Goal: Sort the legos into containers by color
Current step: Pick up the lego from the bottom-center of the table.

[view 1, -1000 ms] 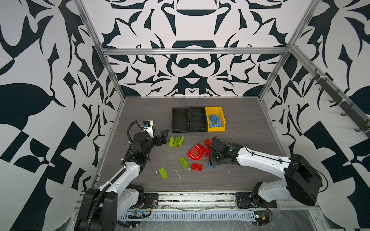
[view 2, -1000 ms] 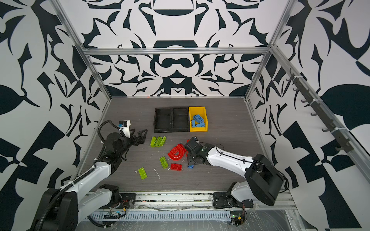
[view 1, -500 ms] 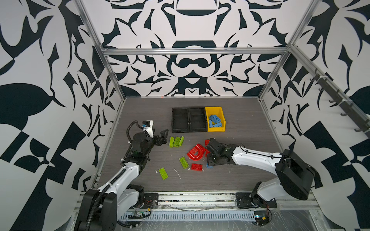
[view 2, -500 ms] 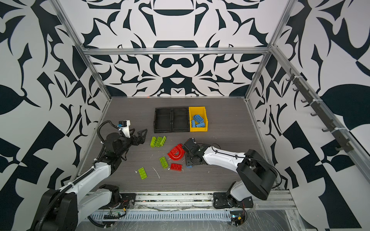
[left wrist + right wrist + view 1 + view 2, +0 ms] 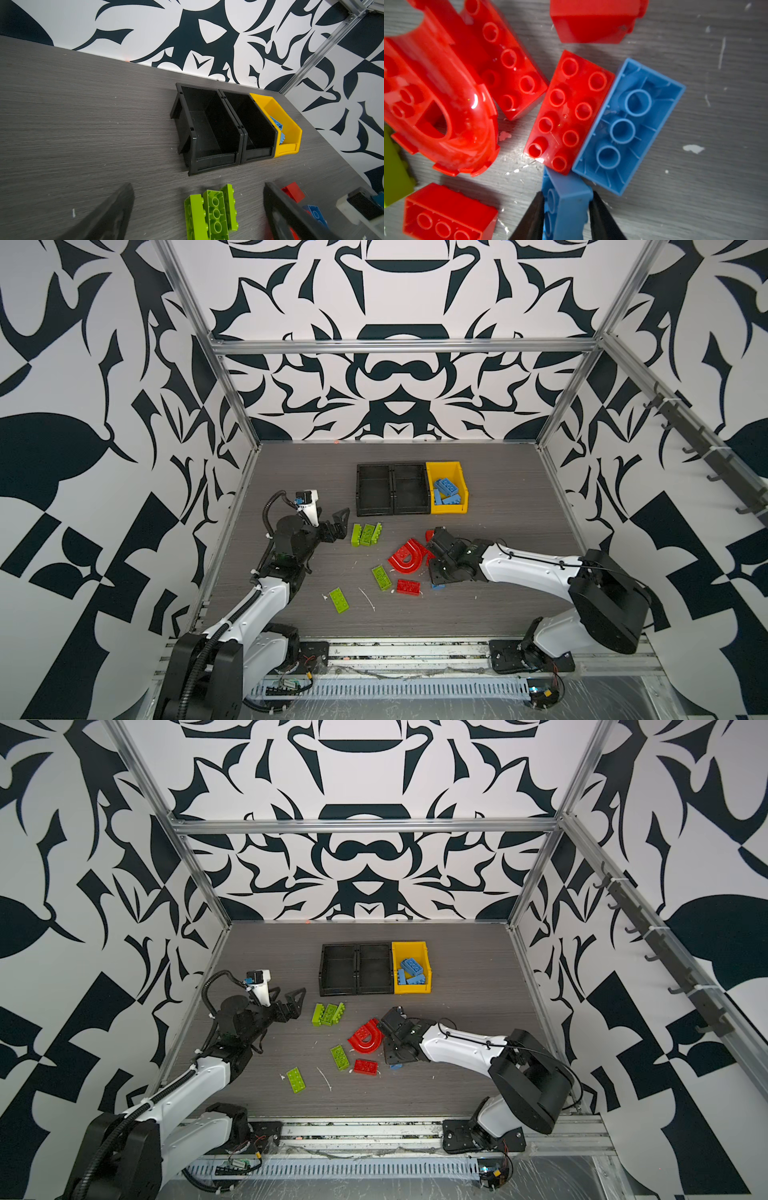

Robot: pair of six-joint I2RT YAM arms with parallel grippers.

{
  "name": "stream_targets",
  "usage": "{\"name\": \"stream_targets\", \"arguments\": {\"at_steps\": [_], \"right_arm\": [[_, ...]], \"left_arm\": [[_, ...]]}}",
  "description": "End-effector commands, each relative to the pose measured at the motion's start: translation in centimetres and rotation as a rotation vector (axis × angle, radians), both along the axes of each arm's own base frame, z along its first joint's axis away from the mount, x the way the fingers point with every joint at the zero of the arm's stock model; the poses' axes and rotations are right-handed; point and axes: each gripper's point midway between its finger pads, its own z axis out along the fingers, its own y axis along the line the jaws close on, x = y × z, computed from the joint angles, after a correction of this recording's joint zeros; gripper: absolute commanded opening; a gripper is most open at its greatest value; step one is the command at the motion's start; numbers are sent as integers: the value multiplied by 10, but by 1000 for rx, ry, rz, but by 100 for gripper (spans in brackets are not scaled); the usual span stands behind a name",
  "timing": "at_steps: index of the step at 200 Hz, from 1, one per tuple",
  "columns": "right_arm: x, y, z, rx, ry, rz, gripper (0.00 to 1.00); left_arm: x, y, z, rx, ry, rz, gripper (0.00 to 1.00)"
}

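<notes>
In both top views, your left gripper [image 5: 337, 524] hangs spread wide beside the lime legos [image 5: 365, 534], while blue legos [image 5: 411, 966] sit in the yellow container [image 5: 411, 989]. Left wrist: both black containers [image 5: 242, 135] stand side by side against the yellow one. Right wrist: your right gripper [image 5: 568, 209] pinches a blue brick [image 5: 571, 199] on the table [image 5: 716, 187], just beside a red brick [image 5: 569, 112].

- Toward the surface's [image 5: 519, 593] far edge, centred, a row of bins [image 5: 392, 512] is set; a pile of bricks [image 5: 446, 486] is held in the rightmost.
- Before it, leftward, a brick cluster [image 5: 365, 534] is seen.
- Mid-surface the arch piece [image 5: 405, 560] is placed, an edge-up brick [image 5: 566, 207] just right of it.
- Nearest the near edge, a lone brick [image 5: 339, 600] is found.
</notes>
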Motion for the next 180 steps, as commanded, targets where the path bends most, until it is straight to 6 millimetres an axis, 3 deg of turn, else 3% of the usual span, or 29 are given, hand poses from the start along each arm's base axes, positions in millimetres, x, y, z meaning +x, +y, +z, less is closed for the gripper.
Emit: {"name": "stream_targets", "arguments": {"at_steps": [1,64,114,148,180], "right_arm": [[2,-4,5,-13,-29,-5,34],[3,-8,15,-10,-60,-16,26],[10,-17,41,-20,-135,-9,24],[26,-15,62,-12,-185,20,24],[54,-18,85,36,-236,16,24]], "left_arm": [[-1,0,-1,-5,-2,4,100],[-1,0,-1,-5,-3,4,99],[-2,1,-1,-4,-3,5,99],[-2,1,-1,-4,-5,5,99],[-2,1,-1,-4,-2,6,99]]}}
